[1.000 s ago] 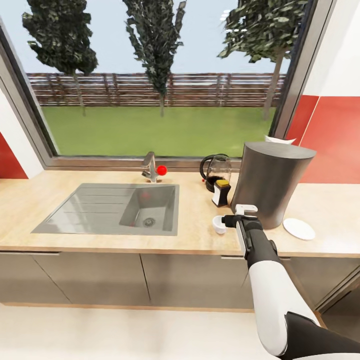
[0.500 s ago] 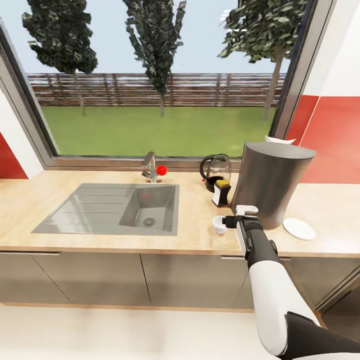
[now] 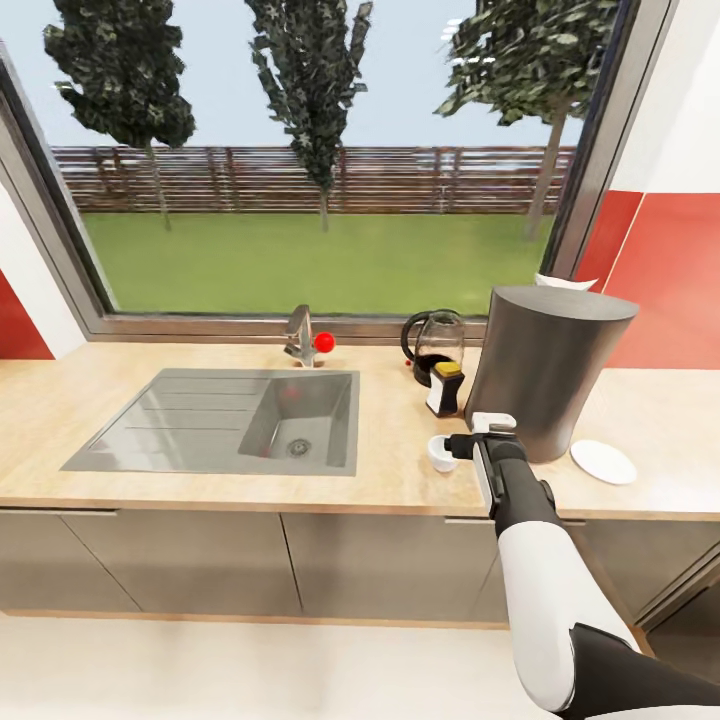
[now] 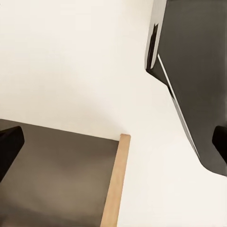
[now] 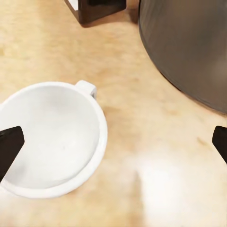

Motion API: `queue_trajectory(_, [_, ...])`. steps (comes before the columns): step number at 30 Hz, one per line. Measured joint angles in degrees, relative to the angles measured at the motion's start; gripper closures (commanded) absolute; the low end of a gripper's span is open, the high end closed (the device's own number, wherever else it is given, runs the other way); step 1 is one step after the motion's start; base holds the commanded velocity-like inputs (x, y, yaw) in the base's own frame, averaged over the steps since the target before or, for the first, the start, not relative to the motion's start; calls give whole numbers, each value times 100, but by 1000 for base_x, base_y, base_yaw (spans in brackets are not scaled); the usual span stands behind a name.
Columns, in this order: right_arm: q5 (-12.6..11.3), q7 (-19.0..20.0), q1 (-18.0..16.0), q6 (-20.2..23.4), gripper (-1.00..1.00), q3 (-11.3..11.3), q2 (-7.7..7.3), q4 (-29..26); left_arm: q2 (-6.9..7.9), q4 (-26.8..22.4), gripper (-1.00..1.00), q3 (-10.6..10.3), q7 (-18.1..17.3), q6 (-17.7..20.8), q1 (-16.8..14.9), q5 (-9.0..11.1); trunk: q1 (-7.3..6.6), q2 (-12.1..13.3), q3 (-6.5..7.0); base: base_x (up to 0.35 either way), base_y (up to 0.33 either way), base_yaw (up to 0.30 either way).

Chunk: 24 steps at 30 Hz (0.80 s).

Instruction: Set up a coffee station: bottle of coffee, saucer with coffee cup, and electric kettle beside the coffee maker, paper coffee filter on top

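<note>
Right wrist view puts your right gripper [image 5: 113, 142] low over the countertop [image 5: 156, 189], its two dark fingertips [image 5: 10, 150] spread wide at the frame edges and clasping nothing. The coffee cup [image 5: 49, 137] sits upright between them toward one fingertip, its small handle turned toward the coffee maker [image 5: 189, 47]. You can see into the cup: it is white inside with no contents.

From the head view, the right gripper [image 3: 462, 444] is just beside the coffee cup [image 3: 439, 452], in front of the coffee maker [image 3: 545, 370], whose grey wall stands close against the wrist. The bottle of coffee [image 3: 445, 388] stands just left of the coffee maker, with the electric kettle [image 3: 434, 346] close behind it. The saucer [image 3: 602, 461] lies bare on the far side of the coffee maker from the cup, so that cylinder stands between them. A white paper coffee filter [image 3: 563, 283] peeks over the coffee maker's rear top edge. The sink [image 3: 225, 418] lies well left of the coffee maker on the countertop [image 3: 60, 400].

Left wrist view offers pale floor, a dark cabinet face and a wood strip [image 4: 115, 182]; the left fingers are spread wide apart. No writing is legible anywhere.
</note>
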Motion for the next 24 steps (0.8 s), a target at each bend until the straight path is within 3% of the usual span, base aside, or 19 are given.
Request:
queue_trajectory(13, [11, -16, 0, 9, -100, -9, 0, 37, 0, -5, -100, 4, 0, 7, 0, 0, 0, 0, 0, 63, 0, 0])
queue_trajectory(17, [21, -233, 0, 3, -100, -13, 1, 46, 0, -5, -100, 4, 0, 18, 0, 0, 0, 0, 0, 0, 0, 0])
queue_trajectory(24, [13, -286, 0, 2, -100, -12, 1, 55, 0, -5, -100, 4, 0, 38, 0, 5, 0, 0, 0, 5, 0, 0])
